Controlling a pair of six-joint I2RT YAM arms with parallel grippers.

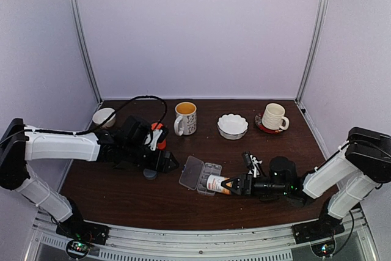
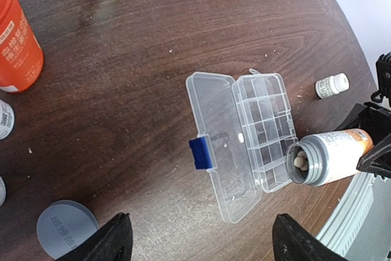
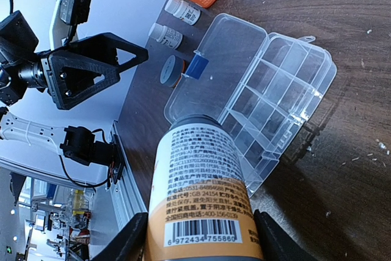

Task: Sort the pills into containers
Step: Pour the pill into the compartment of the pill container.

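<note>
Worktop (image 2: 134,90): dark wood, visible grain, low sheen, scuffed. Box (image 2: 267,128): clear glossy plastic, smooth; latch (image 2: 200,153) opaque blue plastic. Bottle (image 2: 333,157): grey plastic neck, glossy printed paper label. Pills (image 2: 299,163): whitish, matt. Loose cap (image 2: 66,227): matt grey plastic. Left fingers (image 2: 113,239): matt black plastic. Mug (image 1: 186,118): glossy ceramic.

Left claw (image 2: 203,240) hangs low with jaws wide apart; right claw (image 3: 205,238) reaches inward, clamped around a bottle (image 3: 198,163).

The tall orange plastic bottle (image 2: 15,41) is running off the left wrist view's edge — the grey-necked, orange-labelled pill bottle (image 3: 198,194) is covering part of the clear plastic organizer box (image 3: 269,90).
</note>
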